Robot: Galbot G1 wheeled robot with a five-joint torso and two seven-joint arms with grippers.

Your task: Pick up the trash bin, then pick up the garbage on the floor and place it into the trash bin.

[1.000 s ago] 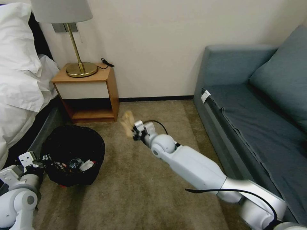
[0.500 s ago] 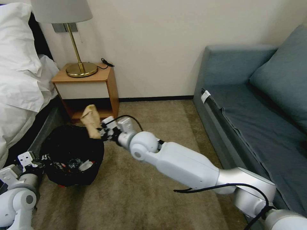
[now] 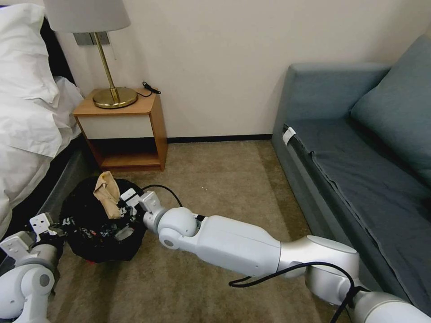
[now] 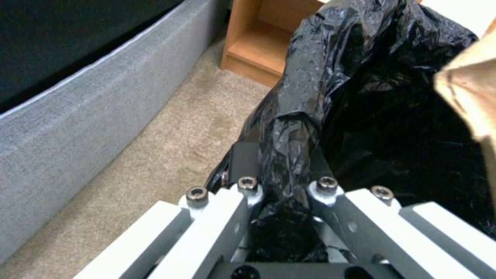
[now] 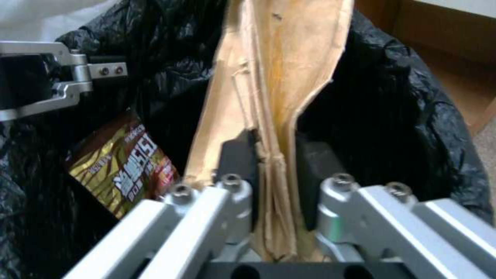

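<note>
Now tan paper (image 5: 274, 97) pinched between right gripper (image 5: 274, 162) fingers (image 5: 238, 159); over trash bin (image 3: 85, 233).

A brass lamp (image 3: 107, 92) stands on the wooden nightstand (image 3: 128, 130), between white bedding (image 3: 27, 107) and a blue-grey sofa (image 3: 359, 152).

The white right arm stretches from 4 o'clock toward 9 o'clock, its right gripper (image 3: 122, 202) clamped on crumpled tan paper (image 3: 107, 194). The left arm sits folded at 8 o'clock, left gripper (image 3: 60, 224) pinching the crinkly black bag rim (image 4: 289, 128).
</note>
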